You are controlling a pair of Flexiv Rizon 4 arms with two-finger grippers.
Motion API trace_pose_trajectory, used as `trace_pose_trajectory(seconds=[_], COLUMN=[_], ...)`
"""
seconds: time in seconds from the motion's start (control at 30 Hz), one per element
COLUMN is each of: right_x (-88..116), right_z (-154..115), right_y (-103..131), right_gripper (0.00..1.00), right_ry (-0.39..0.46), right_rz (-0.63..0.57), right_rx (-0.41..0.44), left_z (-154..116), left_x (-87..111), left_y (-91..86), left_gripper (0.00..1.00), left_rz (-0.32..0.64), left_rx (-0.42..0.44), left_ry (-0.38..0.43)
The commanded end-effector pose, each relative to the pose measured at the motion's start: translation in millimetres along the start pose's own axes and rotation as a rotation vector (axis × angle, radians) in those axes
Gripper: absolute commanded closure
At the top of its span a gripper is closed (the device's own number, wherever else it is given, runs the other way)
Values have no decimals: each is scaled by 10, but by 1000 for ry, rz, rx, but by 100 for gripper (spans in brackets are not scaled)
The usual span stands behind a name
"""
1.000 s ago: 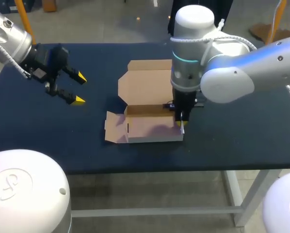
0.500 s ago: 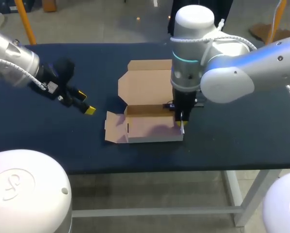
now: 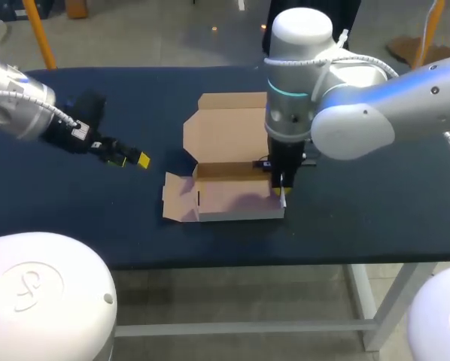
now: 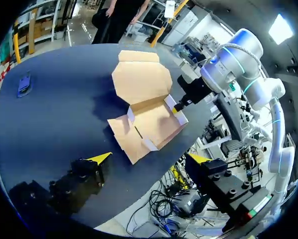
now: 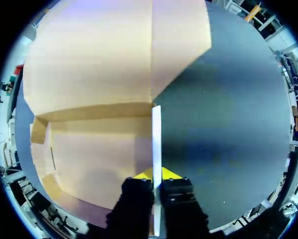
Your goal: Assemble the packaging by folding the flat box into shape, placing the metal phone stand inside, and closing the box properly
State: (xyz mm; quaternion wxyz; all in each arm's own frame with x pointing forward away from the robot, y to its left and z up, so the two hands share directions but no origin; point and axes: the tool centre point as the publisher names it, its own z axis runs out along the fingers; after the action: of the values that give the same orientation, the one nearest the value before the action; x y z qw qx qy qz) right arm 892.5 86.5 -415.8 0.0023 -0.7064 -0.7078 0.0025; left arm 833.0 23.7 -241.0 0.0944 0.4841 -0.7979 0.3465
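Brown cardboard, half folded: the box (image 3: 229,169) lies on the dark table (image 3: 375,203), its lid flat open behind the tray and a loose flap spread on the side facing the left gripper (image 3: 135,159), which hovers well apart, fingers wide and holding nothing. The right gripper (image 3: 279,194) stands upright at the tray's opposite side, fingers pinched on its raised side wall.

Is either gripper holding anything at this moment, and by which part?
The right gripper pinches the box by its upright side wall. The left gripper is open and holds nothing.
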Motion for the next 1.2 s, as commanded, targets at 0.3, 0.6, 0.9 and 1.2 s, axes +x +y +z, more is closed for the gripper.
trace_pose_trajectory(seconds=[0.3, 0.6, 0.9, 1.2], right_x=[-2, -2, -2, -2], right_z=[-6, -6, -6, -6], right_y=[-2, -2, -2, -2], right_gripper=[100, 100, 100, 100], right_ry=[0, 0, 0, 0], right_rz=[0, 0, 0, 0], right_rx=[1, 1, 1, 1], left_z=[459, 706, 1024, 1255], left_x=[-329, -481, -602, -718], left_y=[83, 95, 104, 106], left_gripper=[0, 7, 14, 25], left_rz=[-304, -345, -370, -391], left_rx=[66, 24, -33, -73], left_ry=[32, 59, 49, 64])
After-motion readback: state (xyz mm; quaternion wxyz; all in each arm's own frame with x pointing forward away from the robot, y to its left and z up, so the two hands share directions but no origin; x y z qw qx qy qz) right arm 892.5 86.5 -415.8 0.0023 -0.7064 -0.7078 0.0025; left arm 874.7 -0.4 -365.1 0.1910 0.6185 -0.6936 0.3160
